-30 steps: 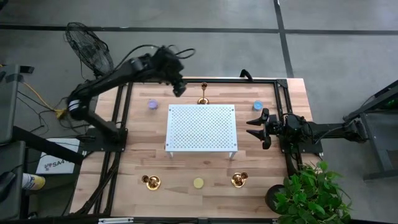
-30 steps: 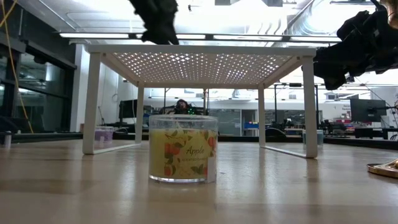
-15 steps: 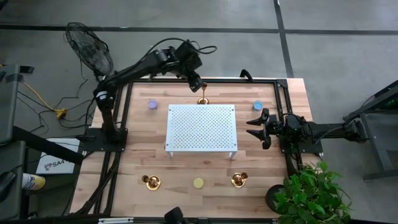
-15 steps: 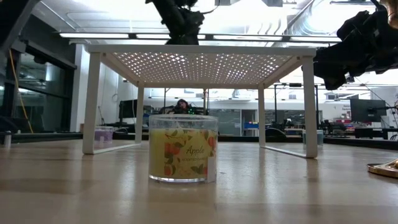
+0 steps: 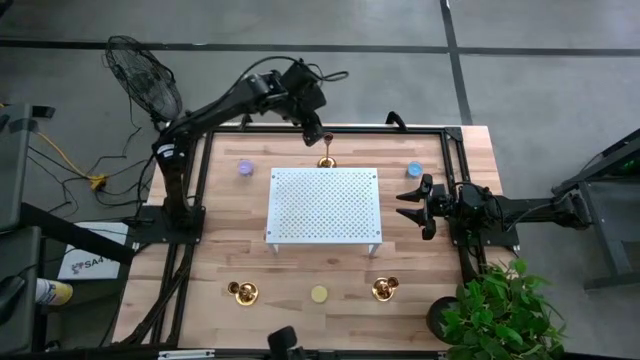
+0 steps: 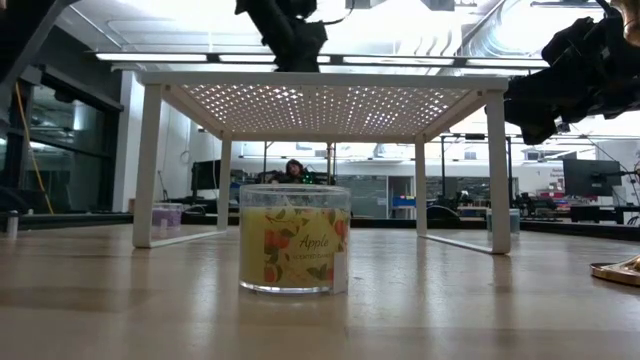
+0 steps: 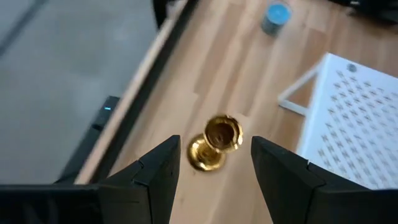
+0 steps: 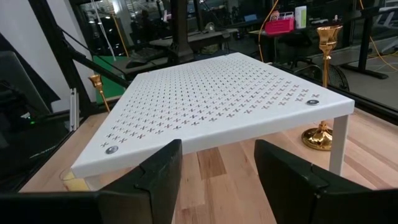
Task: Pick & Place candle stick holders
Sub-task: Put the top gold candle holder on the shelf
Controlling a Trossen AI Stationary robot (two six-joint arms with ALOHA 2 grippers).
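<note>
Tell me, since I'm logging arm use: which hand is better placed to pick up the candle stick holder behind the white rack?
Left. The left hand hovers open over that candle stick holder; the right hand waits beside the rack.

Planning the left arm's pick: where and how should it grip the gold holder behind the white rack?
Probably the thin stem under the cup, from straight above: the candle stick holder stands upright on its flared base, still beyond the left gripper's open fingers.
</note>
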